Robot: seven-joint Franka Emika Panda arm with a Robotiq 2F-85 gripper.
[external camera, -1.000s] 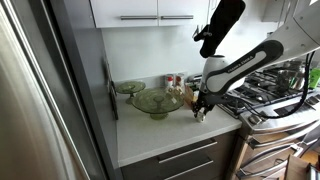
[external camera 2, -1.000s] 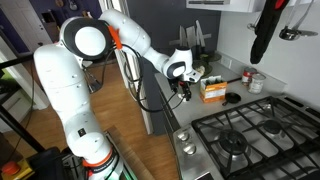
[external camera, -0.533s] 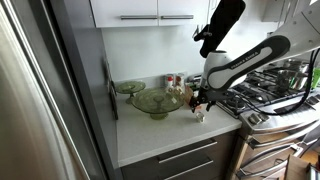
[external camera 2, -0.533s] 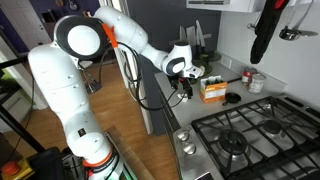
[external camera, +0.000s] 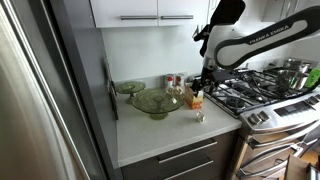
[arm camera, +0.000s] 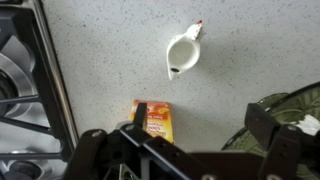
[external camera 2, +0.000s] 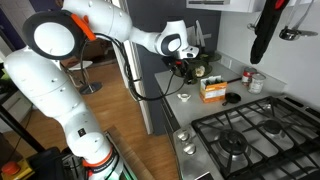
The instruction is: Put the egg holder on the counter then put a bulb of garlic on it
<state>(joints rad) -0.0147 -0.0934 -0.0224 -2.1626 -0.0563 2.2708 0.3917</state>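
Rises off egg holder (arm camera: 184,53) with pincer (arm camera: 195,135) wide open, empty; may tip it on counter (arm camera: 100,60) when loading.

counter (arm camera: 90,45) | on it: egg holder (arm camera: 184,53), orange box (arm camera: 154,120), green bowl (external camera: 156,101)

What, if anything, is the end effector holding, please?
Nothing: the end effector hangs open, and the egg holder stands free on the counter below.

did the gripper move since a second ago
Yes. The gripper has lifted up off the counter; it is now above the egg holder.
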